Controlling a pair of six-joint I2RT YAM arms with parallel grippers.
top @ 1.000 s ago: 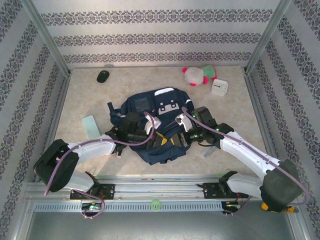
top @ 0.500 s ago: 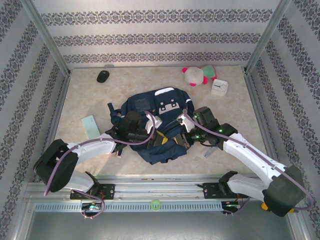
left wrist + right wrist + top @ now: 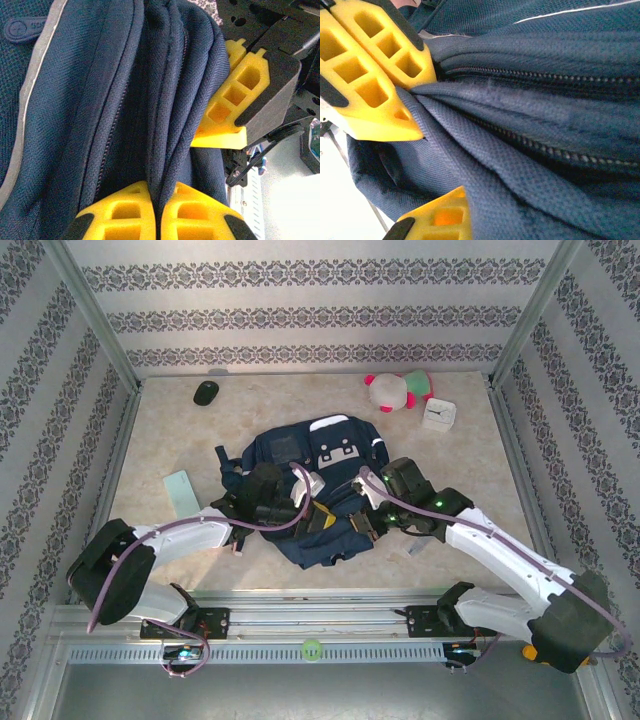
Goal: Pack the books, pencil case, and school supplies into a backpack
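The navy backpack (image 3: 325, 455) lies in the middle of the table, its near edge bunched between both arms. My left gripper (image 3: 305, 512) (image 3: 159, 210) is shut on a fold of backpack (image 3: 90, 100) fabric beside a zipper. My right gripper (image 3: 366, 512) (image 3: 480, 212) is shut on the backpack (image 3: 545, 130) fabric, which drapes over one of its fingers; its other finger (image 3: 440, 220) shows yellow at the bottom. The two grippers sit close together. A flat pale teal square (image 3: 180, 495) of the school supplies lies left of the backpack. The books and pencil case are out of view.
A black mouse (image 3: 206, 392) lies at the back left. A pink-and-white plush toy (image 3: 395, 390) and a white square clock (image 3: 438, 415) lie at the back right. A slim pale packet (image 3: 418, 545) lies under my right arm. Metal frame posts border the table.
My right gripper has closed on the backpack fabric and shifted slightly right, away from the left gripper. The backpack's near edge has bunched up. The left arm has held still.
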